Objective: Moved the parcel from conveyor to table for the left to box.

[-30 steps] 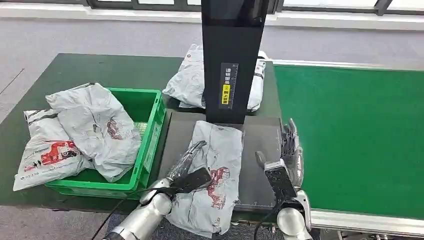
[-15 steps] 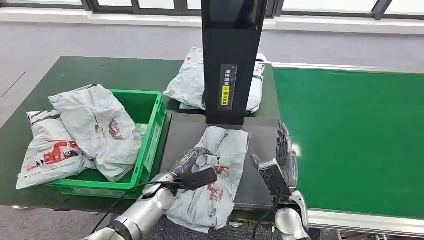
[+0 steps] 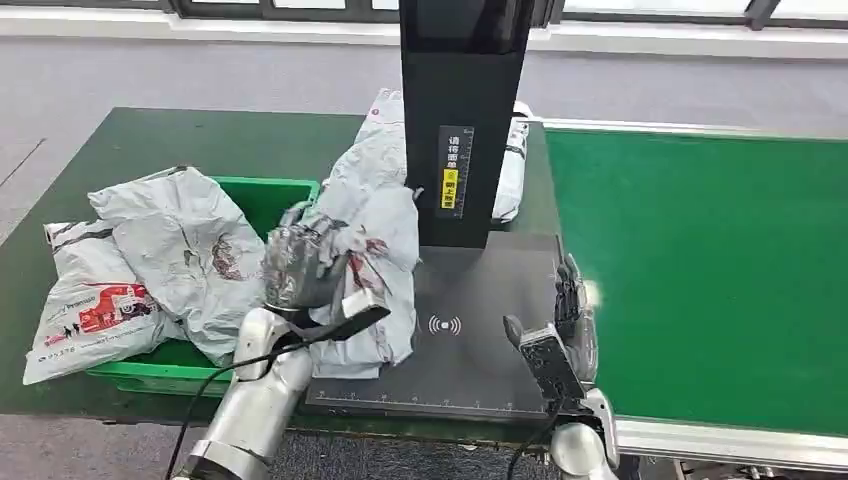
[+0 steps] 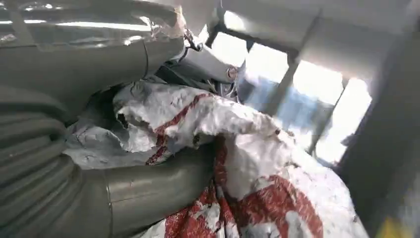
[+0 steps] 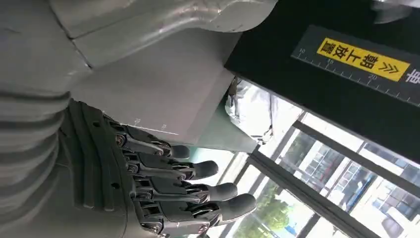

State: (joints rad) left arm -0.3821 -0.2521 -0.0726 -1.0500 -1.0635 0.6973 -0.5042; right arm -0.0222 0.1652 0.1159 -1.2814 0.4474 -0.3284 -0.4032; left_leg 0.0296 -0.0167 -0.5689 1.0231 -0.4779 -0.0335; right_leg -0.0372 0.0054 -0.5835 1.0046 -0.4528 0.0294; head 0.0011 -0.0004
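My left hand (image 3: 298, 268) grips a crumpled grey parcel (image 3: 375, 270) with red print, lifted above the left edge of the black scanner pad (image 3: 470, 340), close to the green crate (image 3: 262, 195). In the left wrist view the thumb and fingers (image 4: 148, 186) clamp the parcel (image 4: 247, 163). My right hand (image 3: 570, 325) hovers open at the pad's right edge beside the green conveyor (image 3: 720, 270), its fingers (image 5: 198, 193) spread and holding nothing.
Two grey parcels (image 3: 170, 260) lie over the crate's left side. Another parcel (image 3: 375, 155) rests behind the black scanner column (image 3: 462, 120). The dark green table (image 3: 150, 140) extends left and back.
My left hand has closed on the parcel and lifted it off the scanner pad, up and to the left toward the crate. The pad's surface is now mostly uncovered. The right hand has barely moved.
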